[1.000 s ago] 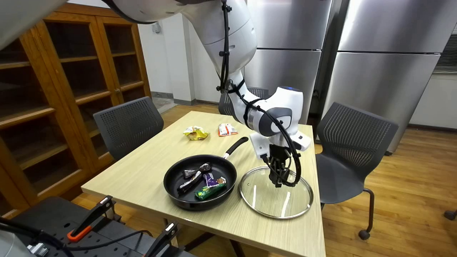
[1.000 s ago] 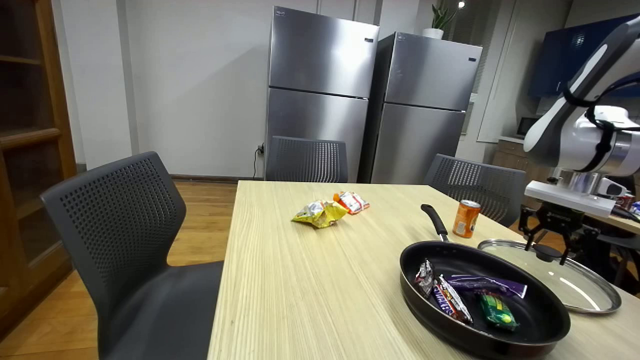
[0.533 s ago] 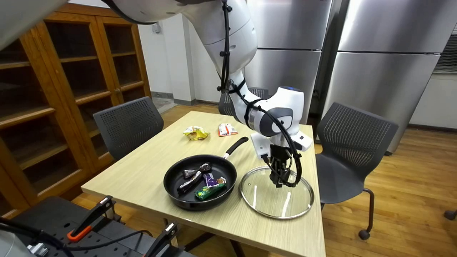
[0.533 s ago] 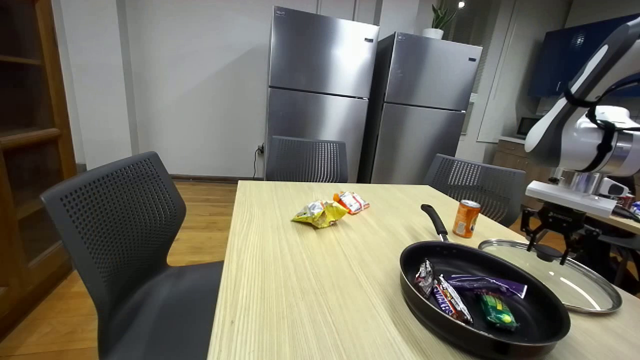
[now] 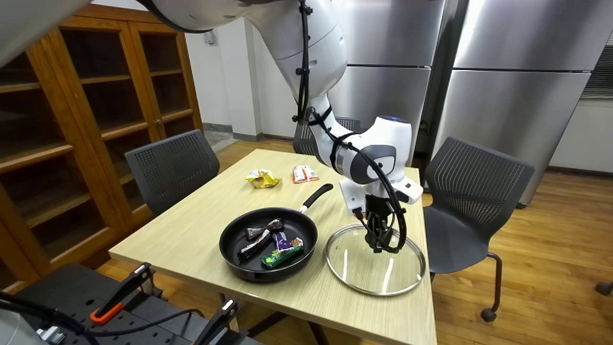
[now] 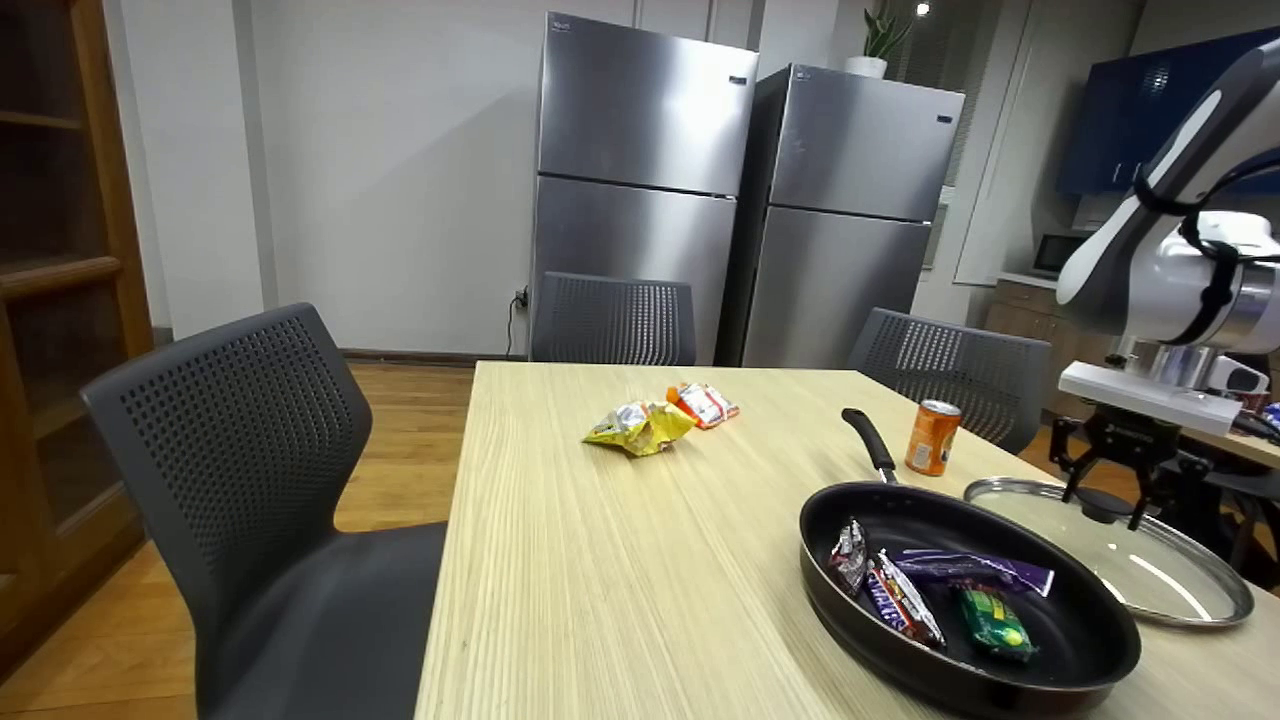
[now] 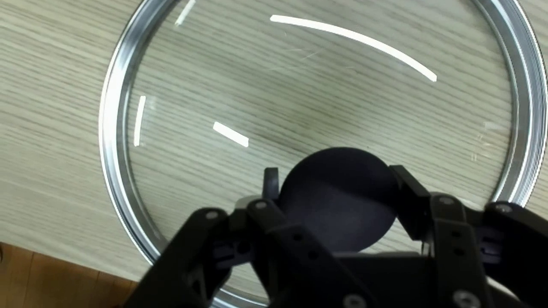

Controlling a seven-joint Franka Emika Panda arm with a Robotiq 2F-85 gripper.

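A round glass lid [image 5: 366, 278] with a metal rim lies flat on the table. It also shows in an exterior view [image 6: 1190, 580] and in the wrist view [image 7: 112, 115]. My gripper [image 5: 381, 242] is over its middle. In the wrist view the two fingers [image 7: 334, 182] stand at opposite sides of the lid's dark round knob [image 7: 342, 201] and appear to press on it. A black frying pan [image 5: 229, 247] sits beside the lid, its handle [image 5: 318, 195] pointing away. In the pan lie several wrapped snacks, among them a green packet [image 5: 281, 258] and a purple one [image 6: 960, 567].
An orange can [image 6: 933, 437] stands behind the pan near the lid. A crumpled yellow bag [image 5: 262, 178] and a white and orange bag [image 5: 304, 174] lie farther back. Chairs [image 5: 175, 165] surround the table. The lid is close to the table edge [image 5: 429, 268].
The gripper and the lid have shifted together a little to the right in both exterior views. The pan, can and bags have stayed put.
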